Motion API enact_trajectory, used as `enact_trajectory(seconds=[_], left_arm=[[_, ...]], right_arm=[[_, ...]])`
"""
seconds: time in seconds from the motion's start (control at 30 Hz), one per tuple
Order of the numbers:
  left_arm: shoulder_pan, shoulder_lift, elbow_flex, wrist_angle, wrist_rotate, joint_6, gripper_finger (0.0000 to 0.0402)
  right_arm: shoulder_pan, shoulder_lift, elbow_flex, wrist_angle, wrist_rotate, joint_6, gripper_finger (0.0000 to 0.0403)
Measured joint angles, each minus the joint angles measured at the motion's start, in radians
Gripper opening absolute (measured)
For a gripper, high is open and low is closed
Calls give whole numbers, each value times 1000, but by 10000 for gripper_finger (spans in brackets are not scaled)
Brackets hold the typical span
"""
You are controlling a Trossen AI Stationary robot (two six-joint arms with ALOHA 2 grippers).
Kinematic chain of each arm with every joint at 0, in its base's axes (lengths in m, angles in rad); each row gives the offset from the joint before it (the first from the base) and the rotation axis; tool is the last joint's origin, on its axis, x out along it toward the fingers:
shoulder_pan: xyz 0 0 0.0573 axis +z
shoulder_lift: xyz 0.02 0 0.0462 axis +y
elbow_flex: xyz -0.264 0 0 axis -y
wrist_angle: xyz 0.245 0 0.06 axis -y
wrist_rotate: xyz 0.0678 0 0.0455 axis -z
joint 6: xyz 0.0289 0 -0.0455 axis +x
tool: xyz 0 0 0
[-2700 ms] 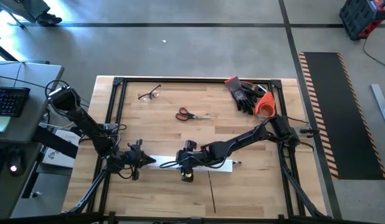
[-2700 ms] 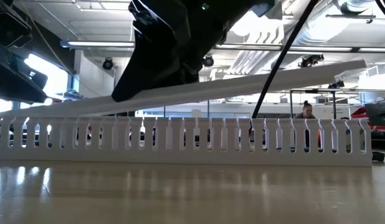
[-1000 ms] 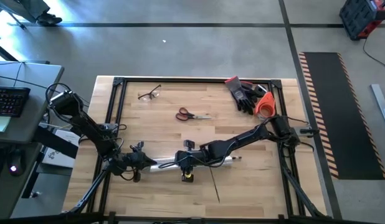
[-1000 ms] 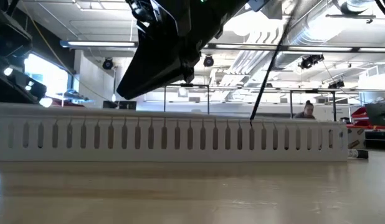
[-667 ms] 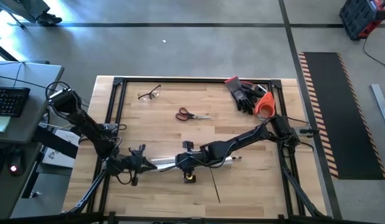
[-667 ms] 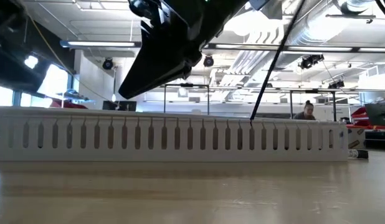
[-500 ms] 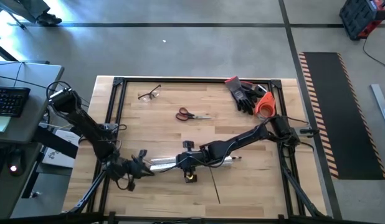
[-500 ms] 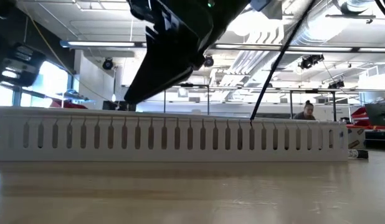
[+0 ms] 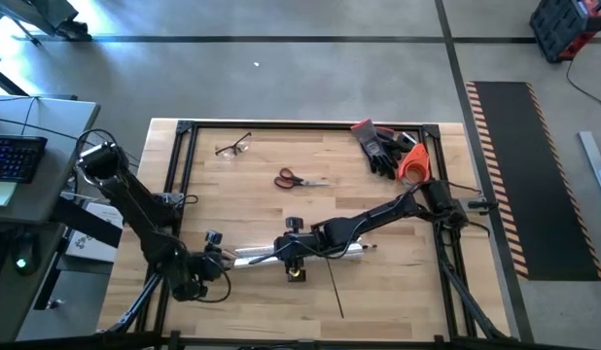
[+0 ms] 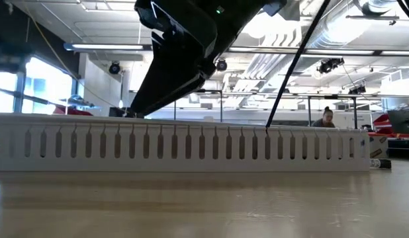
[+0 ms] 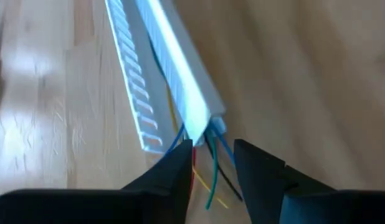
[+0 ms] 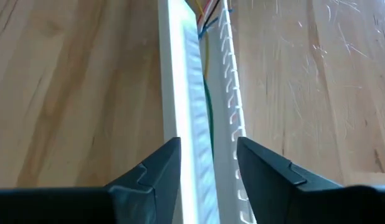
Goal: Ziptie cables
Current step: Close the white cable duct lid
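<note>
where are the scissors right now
In the high view the scissors lie on the far half of the table, near its middle, between the glasses to the left and the gloves to the right, apart from both arms.

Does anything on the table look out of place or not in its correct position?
Yes. In the wrist views, the flat white cover strip sits crooked on the slotted duct, leaving a gap, and colored wires stick loosely out of the duct's end.

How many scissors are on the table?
1. The scissors lie on the far half of the table, between the glasses and the gloves. Others could be hidden.
</note>
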State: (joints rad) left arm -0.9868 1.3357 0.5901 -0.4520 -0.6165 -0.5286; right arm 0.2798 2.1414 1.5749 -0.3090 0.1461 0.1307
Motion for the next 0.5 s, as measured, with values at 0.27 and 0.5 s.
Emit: enact_trajectory(seconds=[0.27,0.5], left_arm=[[3,171,-26,63,-104,-120,99],[3,249,-26,130,-172,-160,69]], right_arm=[[3,0,0,-1,0,0,146],[2,0,-1,7,1,10,146]])
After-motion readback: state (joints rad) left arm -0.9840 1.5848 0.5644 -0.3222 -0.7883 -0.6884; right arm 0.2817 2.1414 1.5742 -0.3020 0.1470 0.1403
